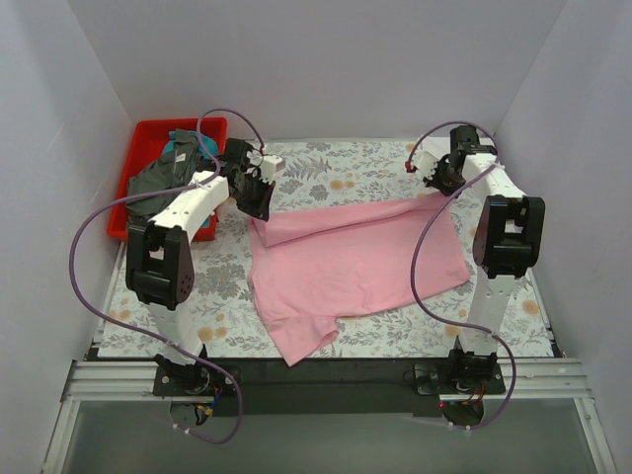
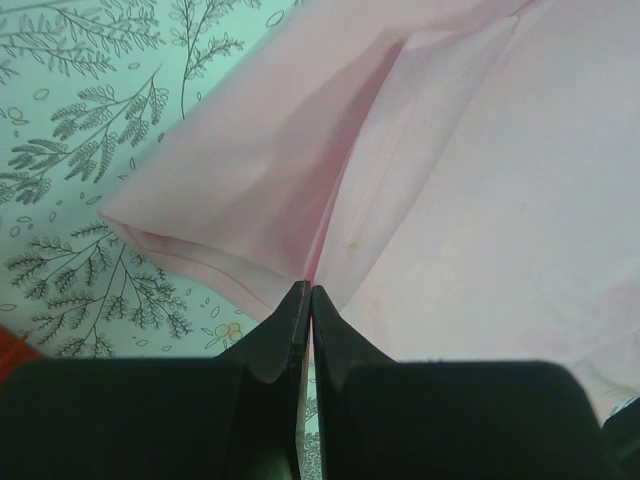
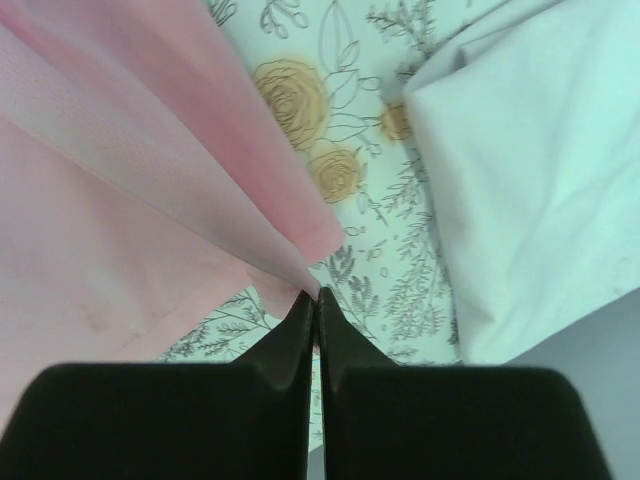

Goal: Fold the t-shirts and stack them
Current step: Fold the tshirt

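Plain light pink t-shirt [image 1: 355, 259] on floral tablecloth [image 1: 336, 173]

Spread mid-worktop on floral tablecloth [image 1: 227, 286]: light pink t-shirt [image 1: 346, 262], plain, mostly flat, one short sleeve toward near edge. Far edge drawn up in a straight line, one corner pinched in left fingers [image 2: 290, 330], the other in right fingers [image 3: 300, 340]. Just beyond right corner: white t-shirt [image 3: 530, 170], lying loose. Crumpled together in red bin [image 1: 148, 126], far left: dark grey t-shirt [image 1: 158, 176], teal t-shirt [image 1: 186, 150].
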Tool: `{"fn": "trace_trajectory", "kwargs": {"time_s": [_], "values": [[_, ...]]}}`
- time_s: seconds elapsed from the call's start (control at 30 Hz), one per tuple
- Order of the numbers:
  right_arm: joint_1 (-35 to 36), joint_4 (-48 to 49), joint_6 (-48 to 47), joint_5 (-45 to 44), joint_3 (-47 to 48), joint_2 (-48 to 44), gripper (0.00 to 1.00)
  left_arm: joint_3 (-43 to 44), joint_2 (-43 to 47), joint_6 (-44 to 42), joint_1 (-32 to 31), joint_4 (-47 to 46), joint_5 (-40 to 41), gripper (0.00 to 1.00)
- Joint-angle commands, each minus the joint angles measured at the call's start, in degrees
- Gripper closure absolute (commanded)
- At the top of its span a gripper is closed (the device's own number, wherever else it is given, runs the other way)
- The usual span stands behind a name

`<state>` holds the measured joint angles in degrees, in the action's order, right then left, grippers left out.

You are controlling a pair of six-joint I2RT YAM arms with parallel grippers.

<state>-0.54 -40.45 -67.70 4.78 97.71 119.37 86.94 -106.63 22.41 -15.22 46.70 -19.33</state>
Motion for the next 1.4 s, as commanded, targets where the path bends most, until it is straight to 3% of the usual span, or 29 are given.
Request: {"fn": "trace_trajectory", "kwargs": {"time_s": [0.0, 0.33, 0.8, 0.97, 1.37], "values": [[0.4, -0.2, 1.0, 1.4, 4.7, 0.4, 0.99, 3.7, 4.4, 0.2, 0.5, 1.1, -2.5, 1.00], [0.4, 0.6, 0.1, 2.5, 5.6, -0.5, 0.99, 3.9, 8.8, -0.9, 0.5, 3.0, -7.6, 1.00], [0.4, 9.6, 2.8, 1.4, 6.2, 1.0, 0.99, 4.0, 8.7, 1.8, 0.6, -4.2, -0.7, 1.00], [0.4, 13.2, 2.9, 3.4, 2.1, -1.5, 0.99, 4.2, 10.0, 1.2, 0.5, -3.6, -3.4, 1.00], [0.4, 15.3, -0.4, 4.3, -5.9, -3.9, 0.99, -4.8, 12.7, -1.1, 0.1, -1.3, -6.8, 1.00]]}}
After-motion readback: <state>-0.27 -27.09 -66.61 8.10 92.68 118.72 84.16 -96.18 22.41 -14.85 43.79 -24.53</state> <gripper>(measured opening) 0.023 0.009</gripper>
